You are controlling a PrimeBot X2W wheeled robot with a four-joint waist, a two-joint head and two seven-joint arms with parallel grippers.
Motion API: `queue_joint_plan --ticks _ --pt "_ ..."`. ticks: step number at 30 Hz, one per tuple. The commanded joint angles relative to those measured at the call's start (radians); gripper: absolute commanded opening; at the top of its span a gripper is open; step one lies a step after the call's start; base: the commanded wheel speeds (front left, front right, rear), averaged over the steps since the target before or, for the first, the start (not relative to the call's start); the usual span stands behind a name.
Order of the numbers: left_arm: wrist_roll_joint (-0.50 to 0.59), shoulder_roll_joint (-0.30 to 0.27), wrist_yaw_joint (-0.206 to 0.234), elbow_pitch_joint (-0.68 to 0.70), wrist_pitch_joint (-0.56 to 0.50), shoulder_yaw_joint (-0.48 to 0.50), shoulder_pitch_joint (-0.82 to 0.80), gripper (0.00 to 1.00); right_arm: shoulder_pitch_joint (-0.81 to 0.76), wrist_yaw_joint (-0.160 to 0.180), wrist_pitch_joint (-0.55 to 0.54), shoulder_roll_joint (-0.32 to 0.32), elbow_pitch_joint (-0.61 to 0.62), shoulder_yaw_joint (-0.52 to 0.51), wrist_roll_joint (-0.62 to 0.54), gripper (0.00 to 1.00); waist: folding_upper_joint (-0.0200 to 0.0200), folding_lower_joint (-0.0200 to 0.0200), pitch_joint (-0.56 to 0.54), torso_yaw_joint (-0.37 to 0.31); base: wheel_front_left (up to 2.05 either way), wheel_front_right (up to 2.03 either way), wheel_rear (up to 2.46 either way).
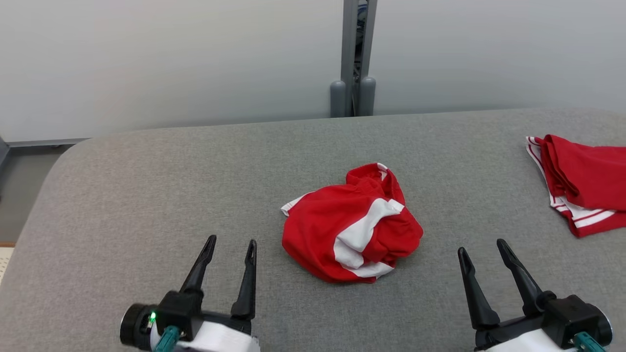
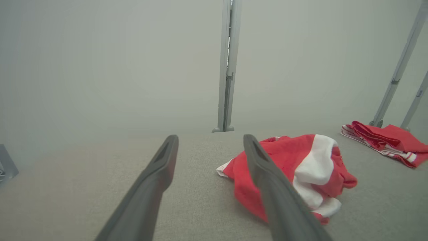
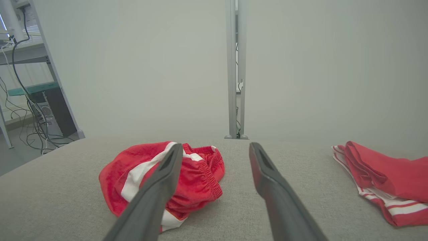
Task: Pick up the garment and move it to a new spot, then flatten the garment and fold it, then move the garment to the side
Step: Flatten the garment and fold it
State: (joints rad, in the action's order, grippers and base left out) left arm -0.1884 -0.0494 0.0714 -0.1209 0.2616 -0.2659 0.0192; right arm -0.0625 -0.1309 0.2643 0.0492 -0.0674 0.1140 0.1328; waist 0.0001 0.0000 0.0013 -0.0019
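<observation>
The crumpled red and white garment (image 1: 349,225) lies in a loose heap near the middle of the grey padded table (image 1: 146,195), with nothing touching it. From the head camera, the left gripper (image 1: 232,240) hangs at about eight o'clock from the heap and the right gripper (image 1: 481,246) at about four o'clock. Each is a little apart from the cloth, with bare table between. Both have their fingers spread wide and hold nothing. A second red piece of clothing (image 1: 582,181), folded, with white stripes along its hem, rests toward two o'clock by the table's right edge, well apart from the heap.

The step in hand looks like the first one, the pick-up, and it is not yet begun. The next move calls for a gripper to reach in, come down over a raised fold and close on enough cloth to lift the whole heap. The right wrist camera shows the gathered waistband facing that gripper, but the left arm seems the better placed. A shallow pinch could slip off.
</observation>
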Motion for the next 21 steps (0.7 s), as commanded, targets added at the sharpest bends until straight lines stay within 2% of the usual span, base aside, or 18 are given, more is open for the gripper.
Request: queue_joint_plan --ticks 1,14,21 --pt "0.01 -0.003 -0.01 -0.009 0.003 -0.003 -0.033 1.0 0.013 0.0 0.002 0.003 0.004 0.001 -0.002 1.0 -0.0001 0.0 0.014 -0.017 0.0 0.0 0.0" --pt "0.097 -0.013 -0.103 -0.19 -0.012 -0.087 -0.407 1.0 0.089 0.0 0.002 0.004 0.015 -0.021 0.007 1.0 -0.0001 0.0 0.15 -0.185 0.0 0.0 0.0" --pt "0.121 -0.012 -0.172 -0.277 -0.095 -0.188 -0.553 1.0 0.109 0.0 0.002 0.004 0.019 -0.028 0.017 1.0 -0.0001 0.0 0.183 -0.241 0.0 0.0 0.0"
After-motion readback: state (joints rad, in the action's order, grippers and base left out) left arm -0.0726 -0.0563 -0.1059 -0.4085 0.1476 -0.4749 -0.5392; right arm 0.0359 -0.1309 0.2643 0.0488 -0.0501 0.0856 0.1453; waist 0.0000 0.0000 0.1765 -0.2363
